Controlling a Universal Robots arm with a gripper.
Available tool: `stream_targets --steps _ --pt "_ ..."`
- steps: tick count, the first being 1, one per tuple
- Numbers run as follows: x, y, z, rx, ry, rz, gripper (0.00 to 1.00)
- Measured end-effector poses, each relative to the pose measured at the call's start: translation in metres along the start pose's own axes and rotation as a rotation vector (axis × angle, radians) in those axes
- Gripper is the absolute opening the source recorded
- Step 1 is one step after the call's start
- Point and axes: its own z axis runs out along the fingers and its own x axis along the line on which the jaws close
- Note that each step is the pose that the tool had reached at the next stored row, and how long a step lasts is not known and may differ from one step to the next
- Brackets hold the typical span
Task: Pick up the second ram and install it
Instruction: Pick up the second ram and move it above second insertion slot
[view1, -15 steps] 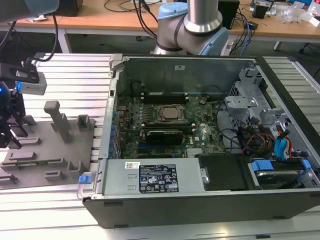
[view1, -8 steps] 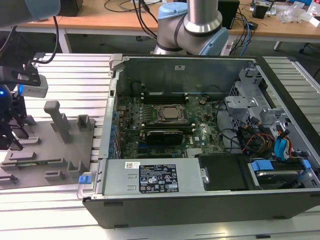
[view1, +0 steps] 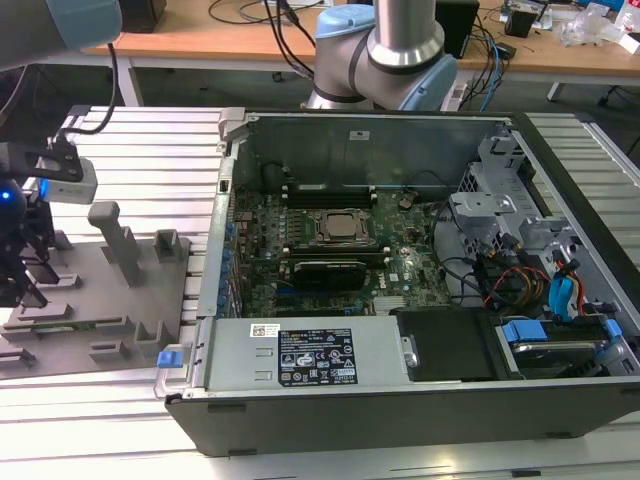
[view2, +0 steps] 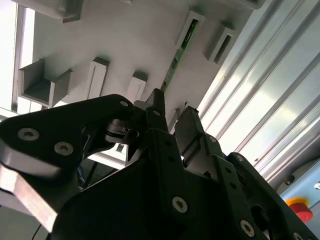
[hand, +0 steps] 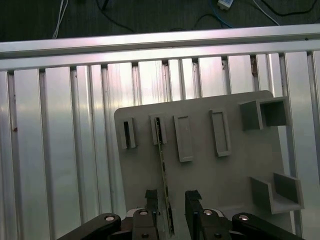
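The second ram (hand: 162, 160) is a thin green stick standing on edge in the slots of a grey fixture plate (hand: 210, 185). In both wrist views my gripper (hand: 171, 200) is open, with one black finger on each side of the stick's near end. The stick runs closer to one finger (hand: 151, 197) than to the other. In the second wrist view the ram (view2: 176, 62) runs away from the gripper (view2: 172, 112) toward a slotted block. In the exterior view the gripper (view1: 18, 265) hangs over the fixture plate (view1: 110, 300) at the exterior view's left.
An open computer case (view1: 300, 355) lies to the exterior view's right of the plate, its motherboard (view1: 400, 265) and black memory sockets (view1: 330, 188) exposed. Upright grey blocks (view1: 120, 240) stand on the plate. Ribbed aluminium table slats (hand: 60, 150) surround it. The arm's base (view1: 385, 55) stands behind the case.
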Motion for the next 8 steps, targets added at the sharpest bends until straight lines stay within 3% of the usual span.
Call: stream_targets --steps 8 --pt "0.0022 -0.0003 0.0052 0.0000 0.0000 0.000 0.36"
